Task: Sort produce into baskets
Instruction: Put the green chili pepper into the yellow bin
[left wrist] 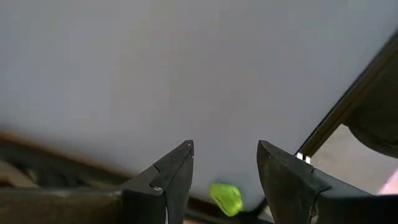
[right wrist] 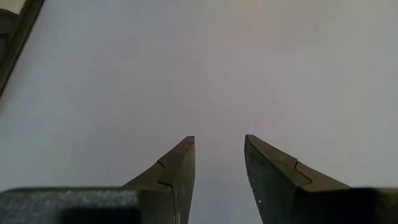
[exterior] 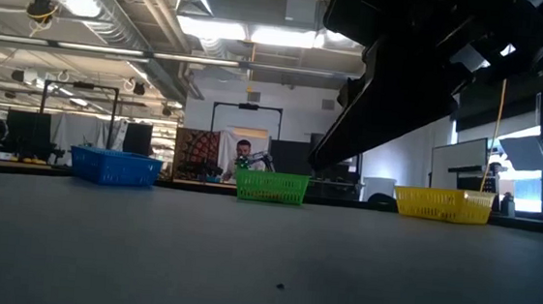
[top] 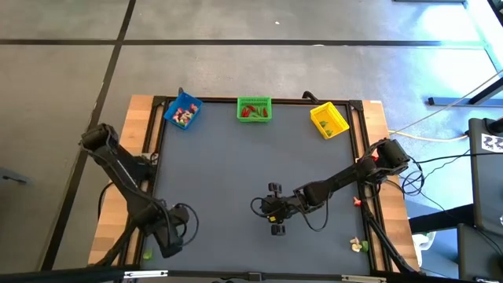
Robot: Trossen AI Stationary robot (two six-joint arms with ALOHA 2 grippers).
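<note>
Three baskets stand along the table's far edge: blue (top: 182, 112), green (top: 254, 109) and yellow (top: 328, 119), each holding small produce pieces. My left gripper (left wrist: 224, 146) hangs open, pointing down, over the near left corner (top: 169, 236). A small green produce piece (left wrist: 226, 198) lies below it, in line with the gap between the fingers and untouched; in the high view this piece (top: 147, 254) rests on the grey mat. My right gripper (right wrist: 217, 138) is open over the bare grey mat near the table's middle front (top: 275, 212), with nothing between its fingers.
A whitish and green piece (top: 359, 245) lies on the grey mat at the near right corner. The black frame rail (left wrist: 348, 106) runs close by my left gripper. In the low view the baskets (exterior: 271, 186) line the far side, with a person behind them.
</note>
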